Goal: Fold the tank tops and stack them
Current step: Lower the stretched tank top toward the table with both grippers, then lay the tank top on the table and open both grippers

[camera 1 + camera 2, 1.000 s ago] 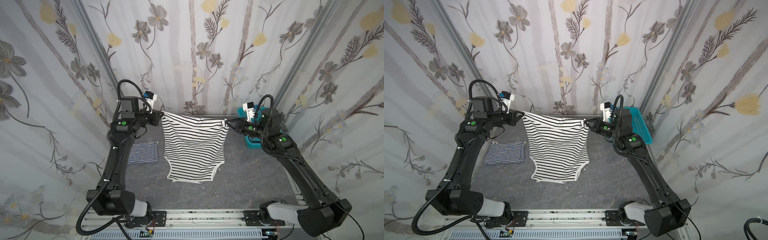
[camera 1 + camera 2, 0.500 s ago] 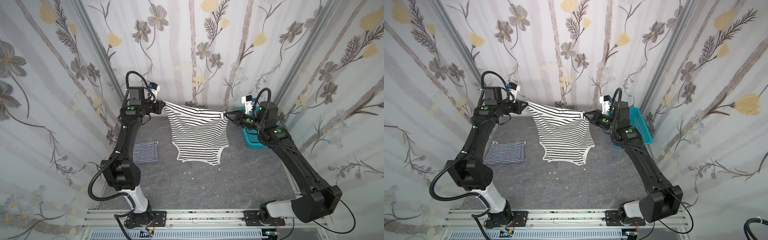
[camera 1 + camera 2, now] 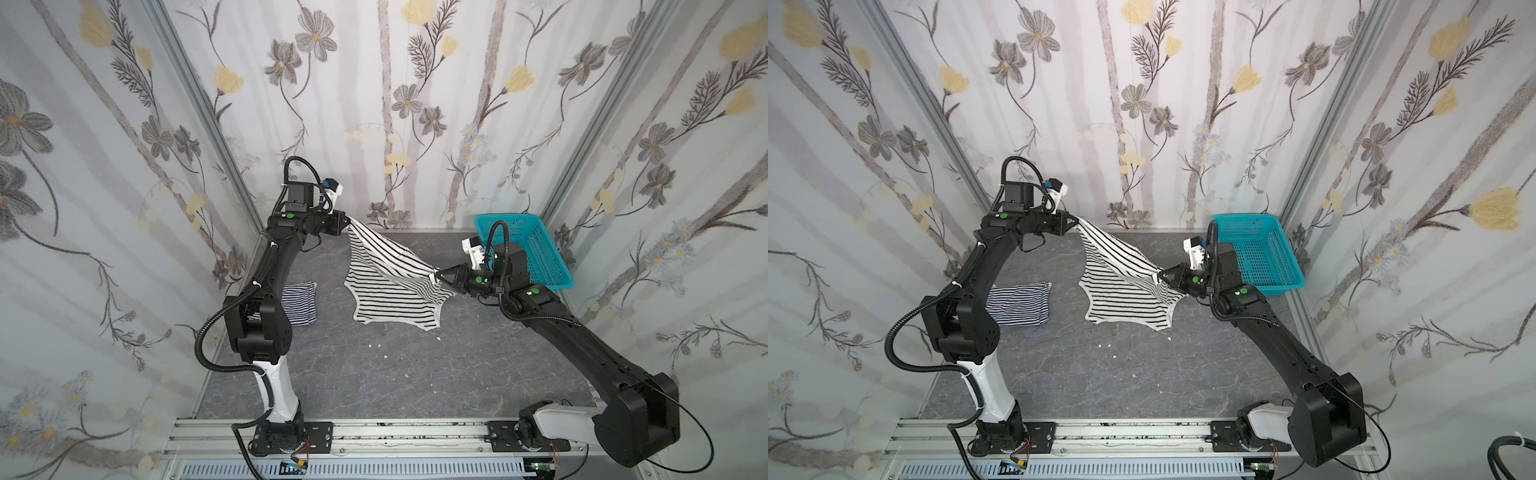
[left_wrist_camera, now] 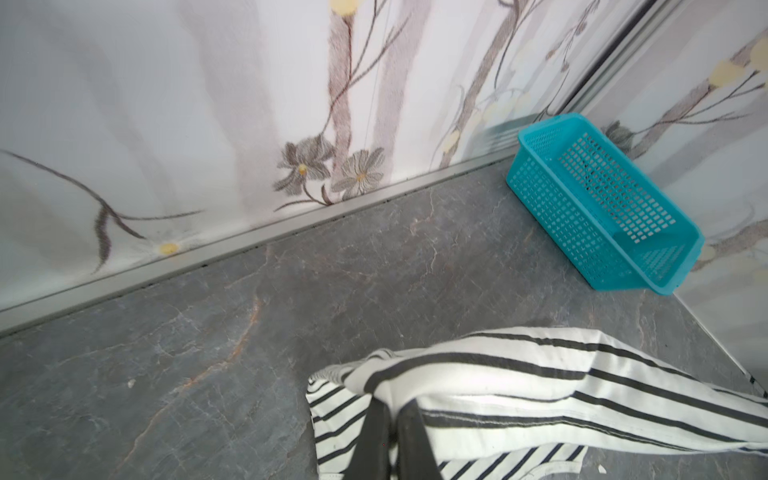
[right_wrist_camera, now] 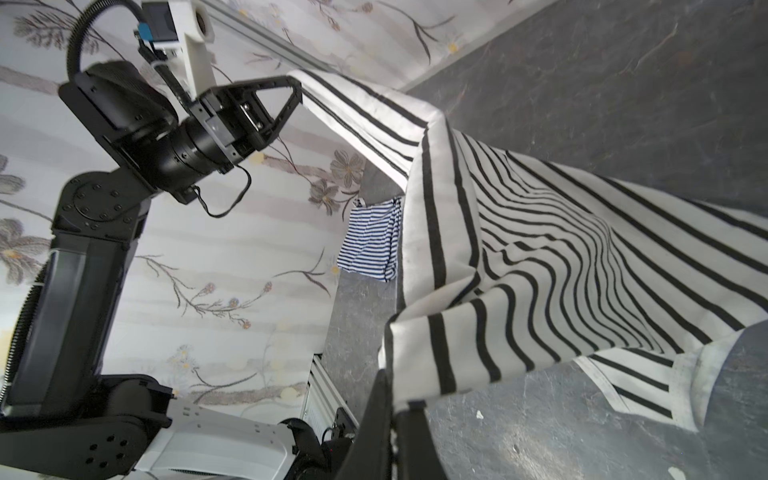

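The wide-striped black-and-white tank top (image 3: 395,291) (image 3: 1125,291) is stretched slantwise between both grippers, with its lower part lying on the grey table. My left gripper (image 3: 347,220) (image 3: 1073,220) is shut on one upper corner, high near the back wall. In the left wrist view the left gripper (image 4: 392,399) pinches the striped cloth (image 4: 498,386). My right gripper (image 3: 436,275) (image 3: 1158,275) (image 5: 392,399) is shut on the other corner, lower and beside the basket. The thin-striped navy tank top (image 3: 299,301) (image 3: 1021,303) (image 5: 370,241) lies folded at the left, behind the left arm.
A teal perforated basket (image 3: 540,257) (image 3: 1262,257) (image 4: 582,199) stands tilted in the back right corner, right behind the right wrist. Small white scraps (image 3: 378,345) dot the table's middle. Flowered curtain walls close in three sides.
Both grippers carried the black-and-white top toward the back. The right gripper then dropped lower, so the top now slants and its lower part rests on the table.
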### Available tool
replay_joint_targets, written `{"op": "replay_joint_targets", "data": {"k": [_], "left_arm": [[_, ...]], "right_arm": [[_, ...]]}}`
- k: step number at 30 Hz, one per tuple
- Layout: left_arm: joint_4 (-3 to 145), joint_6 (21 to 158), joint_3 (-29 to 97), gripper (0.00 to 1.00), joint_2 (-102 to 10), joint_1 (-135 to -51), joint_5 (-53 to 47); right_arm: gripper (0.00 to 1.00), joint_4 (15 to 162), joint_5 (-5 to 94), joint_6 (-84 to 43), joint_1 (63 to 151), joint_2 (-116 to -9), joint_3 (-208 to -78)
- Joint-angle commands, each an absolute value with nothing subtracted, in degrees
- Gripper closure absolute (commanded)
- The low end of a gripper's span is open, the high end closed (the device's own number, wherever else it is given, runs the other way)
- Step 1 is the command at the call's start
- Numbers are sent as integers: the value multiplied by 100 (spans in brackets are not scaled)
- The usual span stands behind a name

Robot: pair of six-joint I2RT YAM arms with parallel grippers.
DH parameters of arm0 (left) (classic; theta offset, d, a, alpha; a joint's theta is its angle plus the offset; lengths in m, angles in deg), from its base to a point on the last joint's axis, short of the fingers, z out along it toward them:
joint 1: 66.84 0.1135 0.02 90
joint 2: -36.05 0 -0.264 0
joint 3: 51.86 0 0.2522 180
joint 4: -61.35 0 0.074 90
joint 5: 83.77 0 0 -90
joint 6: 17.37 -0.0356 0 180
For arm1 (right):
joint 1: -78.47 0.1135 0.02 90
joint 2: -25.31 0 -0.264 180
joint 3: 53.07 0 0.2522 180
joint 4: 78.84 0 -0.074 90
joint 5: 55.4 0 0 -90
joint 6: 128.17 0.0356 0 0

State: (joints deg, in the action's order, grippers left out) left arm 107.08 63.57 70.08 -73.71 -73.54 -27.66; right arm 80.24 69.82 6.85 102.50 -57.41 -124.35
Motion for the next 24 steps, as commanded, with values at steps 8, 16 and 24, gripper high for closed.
{"op": "replay_joint_targets", "data": {"k": [8,16,24], "left_arm": [[10671,5585,6158,100,-7236,-8082,-2188],[10785,5427,6120,98,-7382,-8645,-2216],[11164,5223,6319,96,-7825,-9134,-2314]], "right_arm": [[98,9087,6678,1152,11452,-6336,-11388],[97,10125,6850,1729,12854,-7659,-11660],[88,10627,6877,2095,13353,-8343,-11807]]}}
